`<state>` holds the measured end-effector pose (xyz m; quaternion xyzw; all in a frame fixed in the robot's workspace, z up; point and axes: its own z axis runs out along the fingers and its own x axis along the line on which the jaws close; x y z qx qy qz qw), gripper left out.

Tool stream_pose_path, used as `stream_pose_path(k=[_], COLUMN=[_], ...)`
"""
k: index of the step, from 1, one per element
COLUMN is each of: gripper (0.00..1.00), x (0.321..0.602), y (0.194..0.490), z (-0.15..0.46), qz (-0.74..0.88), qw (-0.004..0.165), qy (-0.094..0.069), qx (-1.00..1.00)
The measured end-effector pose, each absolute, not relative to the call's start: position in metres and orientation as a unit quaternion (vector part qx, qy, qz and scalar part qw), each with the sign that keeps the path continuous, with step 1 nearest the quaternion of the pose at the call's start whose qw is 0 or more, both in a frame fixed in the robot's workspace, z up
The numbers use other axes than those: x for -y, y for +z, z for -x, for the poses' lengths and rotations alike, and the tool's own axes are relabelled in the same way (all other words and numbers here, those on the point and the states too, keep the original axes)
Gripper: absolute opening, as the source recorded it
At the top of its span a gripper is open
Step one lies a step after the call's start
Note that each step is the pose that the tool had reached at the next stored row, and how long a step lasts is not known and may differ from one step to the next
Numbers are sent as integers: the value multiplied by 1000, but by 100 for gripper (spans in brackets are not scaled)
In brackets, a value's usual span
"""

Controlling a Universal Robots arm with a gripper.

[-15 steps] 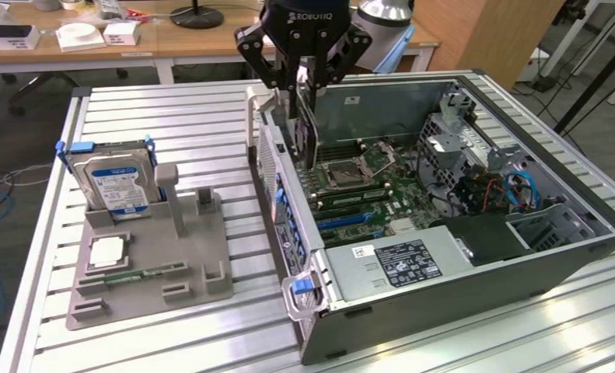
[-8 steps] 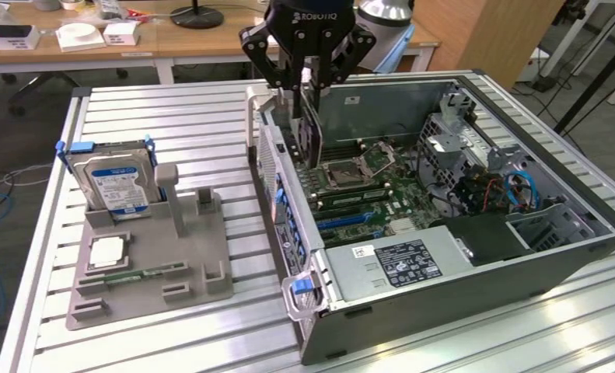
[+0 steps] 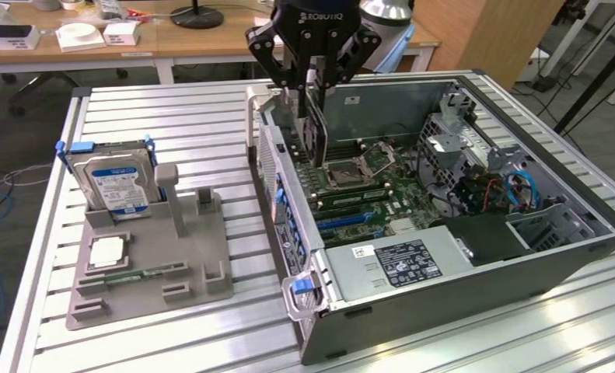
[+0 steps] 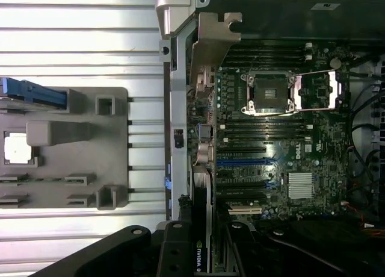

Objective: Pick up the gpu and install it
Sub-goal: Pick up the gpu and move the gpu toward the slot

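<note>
- Gripper (image 3: 312, 70) sits in the upper middle of the exterior view, fingers clamped on the gpu (image 3: 321, 136). We read that as a firm grip, not open jaws.
- The gpu hangs on edge below the fingers, just inside the rear wall of the computer case (image 3: 556, 256). It is over the board, not on the tray.
- We judge the edge-on hold is there so the card's contact edge can face down toward the expansion slots (image 4: 243, 186).
- The card's lower edge doesn't touch a slot. It looks well above the motherboard (image 3: 390, 186) and not seated.
- The case lies on its side with the panel off, so the board faces up and can be reached from above.
- Inside the case: an empty CPU socket (image 3: 347, 172) mid-board, cables and drive bays toward the exterior view's right, and the power supply (image 3: 400, 260) lower down.
- Fixture tray (image 3: 152, 287) is at the exterior view's left, well apart from the gripper.
- On the tray, the hard drive (image 3: 115, 186) stands upright in its slot, a CPU chip (image 3: 107, 252) lies flat in a pocket, and a memory stick (image 3: 141, 273) lies just below it.
- The tray's other posts and pockets hold nothing, and we take one of them to be the gpu's place.
</note>
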<state>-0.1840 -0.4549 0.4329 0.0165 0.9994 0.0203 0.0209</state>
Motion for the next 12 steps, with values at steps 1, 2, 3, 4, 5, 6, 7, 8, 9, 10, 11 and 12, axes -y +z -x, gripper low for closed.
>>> stream_pose_path(k=[1, 2, 3, 4, 5, 6, 7, 8, 9, 10, 11, 12], gripper=[26, 26, 26, 26, 26, 26, 26, 26, 26, 26, 26, 26], x=[455, 455, 455, 455, 455, 455, 455, 455, 455, 455, 455, 455], y=[433, 433, 433, 433, 433, 433, 433, 433, 433, 433, 433, 433], z=[183, 183, 182, 181, 180, 179, 178, 178, 177, 176, 175, 174], qz=[-17, -17, -16, -16, -17, -16, -16, -16, -16, -17, -17, -17], qw=[21, 21, 21, 21, 21, 21, 21, 21, 21, 21, 21, 21], qy=[20, 20, 20, 20, 20, 20, 20, 20, 20, 20, 20, 20], qx=[-999, -999, -999, -999, -999, -999, -999, -999, -999, -999, -999, -999])
